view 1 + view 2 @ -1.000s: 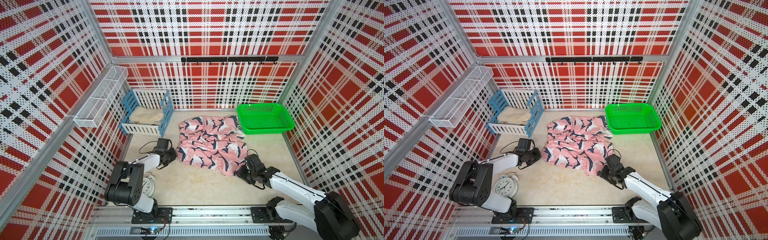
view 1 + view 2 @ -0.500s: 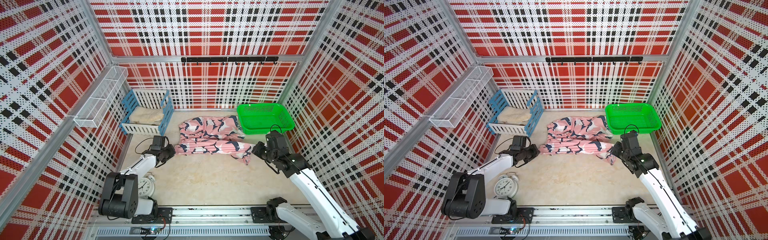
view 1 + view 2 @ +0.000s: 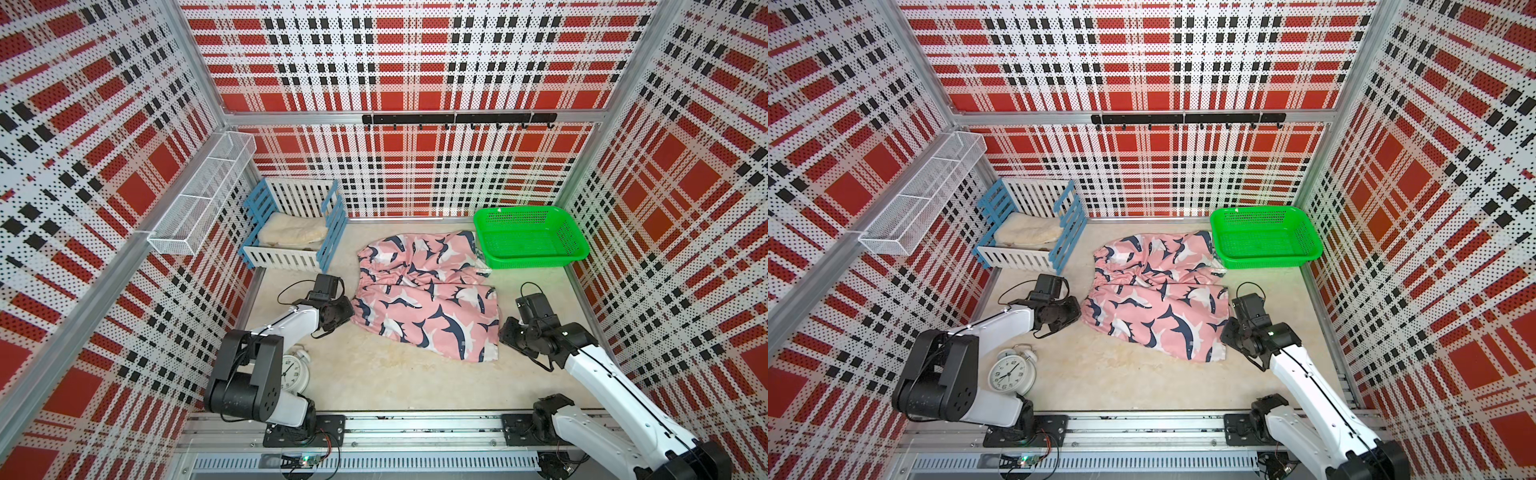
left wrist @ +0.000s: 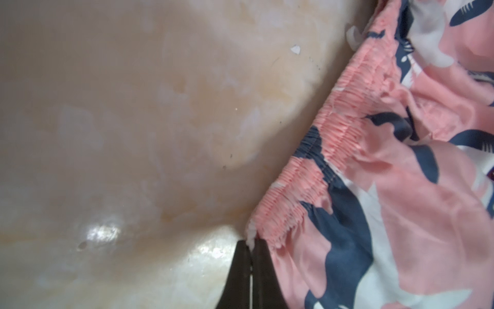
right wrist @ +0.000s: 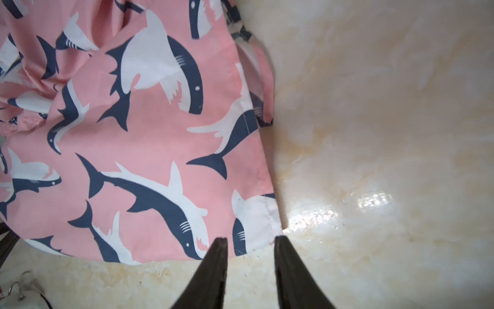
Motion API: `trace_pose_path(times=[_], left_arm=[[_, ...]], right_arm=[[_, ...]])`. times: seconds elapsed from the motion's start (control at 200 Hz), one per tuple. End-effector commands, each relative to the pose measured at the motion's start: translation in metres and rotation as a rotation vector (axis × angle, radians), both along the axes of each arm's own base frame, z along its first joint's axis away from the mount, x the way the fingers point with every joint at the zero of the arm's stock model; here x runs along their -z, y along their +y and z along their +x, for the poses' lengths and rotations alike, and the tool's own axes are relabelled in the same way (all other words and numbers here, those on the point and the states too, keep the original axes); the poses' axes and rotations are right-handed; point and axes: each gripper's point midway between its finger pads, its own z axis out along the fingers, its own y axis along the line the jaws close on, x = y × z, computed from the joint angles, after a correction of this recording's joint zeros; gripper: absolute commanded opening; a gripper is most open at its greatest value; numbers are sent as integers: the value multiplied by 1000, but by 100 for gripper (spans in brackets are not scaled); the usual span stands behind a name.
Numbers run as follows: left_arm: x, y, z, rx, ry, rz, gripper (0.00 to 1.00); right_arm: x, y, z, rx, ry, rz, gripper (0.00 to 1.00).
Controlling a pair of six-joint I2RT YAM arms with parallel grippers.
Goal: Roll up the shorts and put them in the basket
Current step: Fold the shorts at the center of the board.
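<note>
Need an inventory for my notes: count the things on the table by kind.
Garments: 1, shorts
Folded cloths: 1, cream cloth
Containers: 2, green basket, blue-and-white crate
Clocks: 1, alarm clock
Total: 5

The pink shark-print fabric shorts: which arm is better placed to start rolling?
Probably left: the left gripper pinches the pink shorts' waistband corner, while the right gripper stands open at the leg hem, holding nothing.

Pink shark-print shorts (image 3: 428,296); green basket (image 3: 536,261)

Pink shark-print shorts (image 3: 428,291) lie spread, rumpled, unrolled
</note>
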Motion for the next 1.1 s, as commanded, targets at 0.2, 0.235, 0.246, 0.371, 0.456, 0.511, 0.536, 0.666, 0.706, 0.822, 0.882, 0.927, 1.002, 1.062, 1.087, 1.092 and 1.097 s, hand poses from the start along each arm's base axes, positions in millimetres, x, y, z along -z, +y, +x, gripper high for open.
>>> trace_pose_path(times=[0.2,0.235,0.246,0.371,0.456,0.511,0.536,0.666,0.706,0.822,0.882,0.927,1.002,1.062,1.087,1.092,1.097], left_arm=[[3,7,-1,-7,15,38,0],[3,8,-1,-9,16,38,0],[4,8,-2,-9,18,38,0],[1,8,-1,-13,11,37,0],[-3,8,1,-16,-3,35,0],[-9,8,3,-19,-17,30,0],[-13,7,4,-18,-28,26,0],[-64,1,26,-24,-160,-19,0],[-93,-1,36,-23,-228,-36,0],[-187,-1,52,-24,-415,-47,0],[-244,-2,52,-19,-531,-60,0],[-288,-1,48,-23,-622,-72,0],[-360,1,34,-23,-769,-95,0],[-415,5,21,-37,-886,-116,0],[-434,6,16,-43,-925,-124,0],[-438,5,15,-42,-935,-127,0],[-443,6,13,-44,-944,-129,0]], right_arm=[[51,20,-20,5,88,59,47],[56,26,-19,0,92,84,48],[58,27,-18,-1,94,91,48],[70,30,-15,7,104,95,44],[71,28,-12,10,98,77,20],[67,29,-9,12,83,77,0],[62,28,-6,17,67,74,0],[-7,25,31,45,-136,55,0],[-42,21,43,53,-228,39,0],[-152,3,61,105,-509,8,0],[-213,-10,58,131,-678,6,0],[-259,-23,49,164,-802,10,0],[-329,-42,29,199,-996,14,0],[-374,-52,15,215,-1106,14,0],[-391,-54,11,214,-1148,11,0],[-394,-55,10,214,-1156,11,0],[-397,-55,9,213,-1164,13,0]])
